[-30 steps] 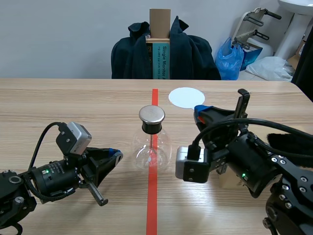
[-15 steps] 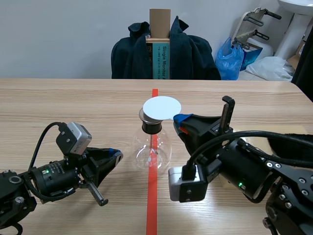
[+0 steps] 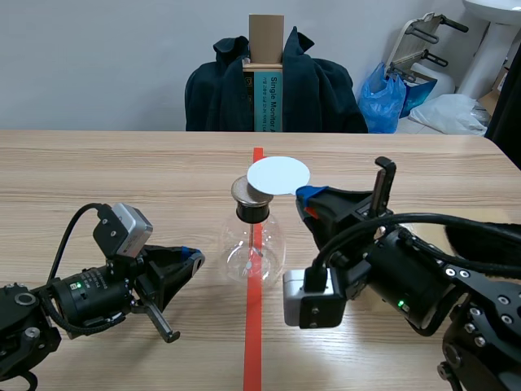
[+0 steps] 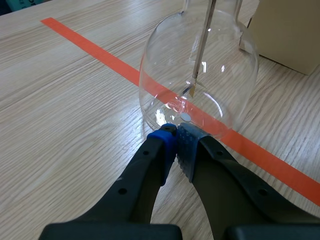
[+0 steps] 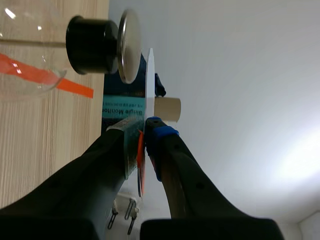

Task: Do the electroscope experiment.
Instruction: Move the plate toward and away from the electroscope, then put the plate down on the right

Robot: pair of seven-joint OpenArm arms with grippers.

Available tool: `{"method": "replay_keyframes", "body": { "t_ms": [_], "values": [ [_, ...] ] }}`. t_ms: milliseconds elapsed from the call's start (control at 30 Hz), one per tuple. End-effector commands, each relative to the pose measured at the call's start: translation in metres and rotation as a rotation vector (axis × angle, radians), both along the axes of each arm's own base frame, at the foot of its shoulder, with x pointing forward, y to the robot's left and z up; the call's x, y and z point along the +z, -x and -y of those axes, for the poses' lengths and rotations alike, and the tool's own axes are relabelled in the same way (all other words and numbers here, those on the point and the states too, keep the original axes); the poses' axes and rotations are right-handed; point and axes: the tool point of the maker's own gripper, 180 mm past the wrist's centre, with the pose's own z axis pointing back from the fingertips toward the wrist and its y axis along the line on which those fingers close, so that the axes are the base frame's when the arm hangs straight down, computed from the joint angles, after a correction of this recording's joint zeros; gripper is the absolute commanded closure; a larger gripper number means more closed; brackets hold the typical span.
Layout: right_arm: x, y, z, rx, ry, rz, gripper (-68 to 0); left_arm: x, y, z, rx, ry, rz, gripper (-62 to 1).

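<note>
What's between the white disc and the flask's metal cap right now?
Nothing: the right wrist view shows a thin open gap between the white disc and the metal cap.

The electroscope flask (image 3: 252, 248) was clear glass, its stopper (image 3: 252, 211) black under a silvery metal cap (image 3: 241, 192). The disc (image 3: 278, 174) in the right gripper (image 5: 145, 124) was plain white. The left gripper (image 4: 176, 134) was black with blue dotted pads (image 4: 187, 147). An orange-red tape line (image 3: 253, 342) crossed the pale wood-grain table (image 3: 122, 171). Behind, the coat (image 3: 326, 90) was dark navy and the plastic bag (image 3: 387, 98) blue.
</note>
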Motion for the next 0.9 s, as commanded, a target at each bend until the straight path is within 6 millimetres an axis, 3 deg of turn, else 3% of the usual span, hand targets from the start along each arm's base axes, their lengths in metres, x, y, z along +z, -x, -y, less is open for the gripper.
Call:
{"method": "replay_keyframes", "body": {
  "t_ms": [0, 200, 367, 633, 867],
  "values": [
    [0.015, -0.009, 0.007, -0.028, -0.001, 0.053, -0.8, 0.010, -0.004, 0.004, -0.001, 0.028, 0.025, -3.2],
    [0.021, -0.024, 0.029, -0.144, -0.011, 0.073, -0.8, 0.010, -0.004, 0.004, 0.000, 0.028, 0.025, -3.2],
    [0.046, -0.032, 0.046, -0.196, -0.055, 0.175, -0.8, 0.011, -0.004, 0.003, 0.000, 0.032, 0.030, -3.2],
    [0.121, -0.039, 0.080, -0.286, -0.115, 0.425, -0.8, 0.017, 0.007, -0.002, -0.015, 0.045, 0.050, -3.1],
    [0.187, -0.032, 0.104, -0.314, -0.203, 0.564, -0.8, 0.048, 0.035, -0.004, -0.072, 0.041, 0.109, -3.2]
  ]
}}
